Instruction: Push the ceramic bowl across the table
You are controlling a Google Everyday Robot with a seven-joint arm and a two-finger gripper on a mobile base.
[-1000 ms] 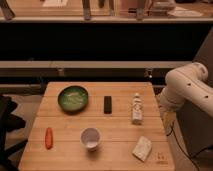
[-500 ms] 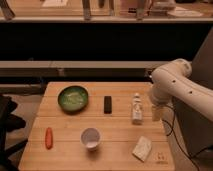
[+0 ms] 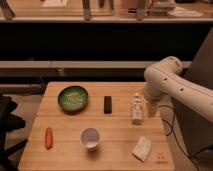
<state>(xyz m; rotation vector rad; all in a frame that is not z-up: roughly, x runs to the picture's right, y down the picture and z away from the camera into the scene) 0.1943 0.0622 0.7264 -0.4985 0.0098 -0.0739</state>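
On plank table, glossy round ceramic bowl, gripper beside bottle

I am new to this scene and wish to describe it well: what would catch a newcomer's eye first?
The big white robot arm leans in from the right, its gripper hanging at the right edge of the light wooden table, beside a small white bottle. The glossy green ceramic bowl stands out at the table's far left.
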